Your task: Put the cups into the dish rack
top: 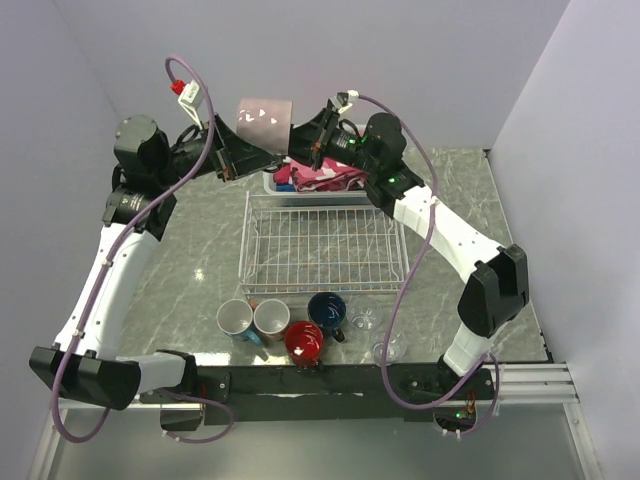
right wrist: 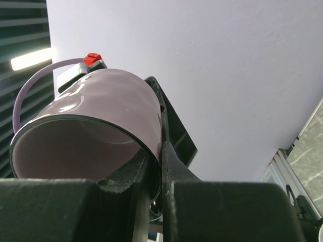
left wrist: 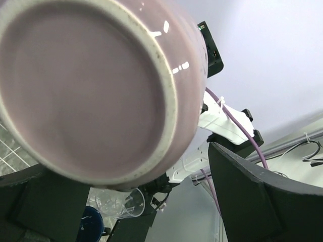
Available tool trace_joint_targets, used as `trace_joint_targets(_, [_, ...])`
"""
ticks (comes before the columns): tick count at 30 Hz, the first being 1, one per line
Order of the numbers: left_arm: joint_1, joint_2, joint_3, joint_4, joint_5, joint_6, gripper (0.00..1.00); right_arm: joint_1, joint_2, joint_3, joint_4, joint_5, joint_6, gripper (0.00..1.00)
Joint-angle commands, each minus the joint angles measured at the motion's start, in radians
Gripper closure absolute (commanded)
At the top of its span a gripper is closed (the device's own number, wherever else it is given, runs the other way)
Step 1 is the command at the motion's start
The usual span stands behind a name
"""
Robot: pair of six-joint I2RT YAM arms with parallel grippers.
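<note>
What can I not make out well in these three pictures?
- Handle of the pink mug: only partly seen; its body or the arms hide the rest.
- Inside of the basket: top view, the right arm covers part.
- The rack: left wrist view, the mug's base blocks all but a corner.
- Two glasses: top view, too small and clear to tell if upright.

Count: 7 cups. 5 mugs: mauve mug (top: pixel 265 112), red mug (top: pixel 304 339), navy mug (top: pixel 327 311), pale-lined mug (top: pixel 234 319), second pale-lined mug (top: pixel 271 318). 2 clear glasses: left glass (top: pixel 365 320), right glass (top: pixel 390 348). 1 wire rack (top: pixel 320 245). 1 white basket (top: pixel 270 186) with 1 pink cloth (top: pixel 322 178) in it. 2 arms: left arm (top: pixel 110 270), right arm (top: pixel 450 235). 1 purple cable per arm: left cable (top: pixel 210 135), right cable (top: pixel 400 295). 1 table (top: pixel 190 250).
</note>
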Motion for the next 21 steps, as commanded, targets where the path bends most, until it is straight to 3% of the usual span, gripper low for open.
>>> trace_joint_targets(1, [-0.027,0.007,0.003,0.085,-0.017,-0.024,0.05,0.011,0.003,0.053,0.126,0.006,0.031,1.0])
trace_joint_targets(4, [-0.03,0.014,-0.002,0.102,-0.015,-0.033,0.08,0.013,0.014,0.065,0.126,0.008,0.029,1.0])
trace_joint_targets(7, [-0.036,0.024,-0.001,0.105,-0.02,-0.036,0.17,0.014,0.024,0.066,0.141,0.008,0.04,1.0])
trace_joint_targets(10, [-0.036,0.034,0.018,0.104,-0.041,-0.041,0.29,0.022,0.034,0.07,0.149,0.009,0.042,1.0])
trace_joint_targets(11, [-0.036,0.037,0.024,0.104,-0.047,-0.046,0.39,0.025,0.034,0.065,0.152,0.012,0.042,1.0])
trace_joint_targets(14, [-0.036,0.06,0.059,0.154,-0.058,-0.093,0.49,0.028,0.04,0.051,0.162,0.014,0.046,1.0])
trace_joint_targets(21, [-0.036,0.102,0.131,0.236,-0.054,-0.202,0.58,0.04,0.037,0.002,0.179,0.008,0.049,1.0])
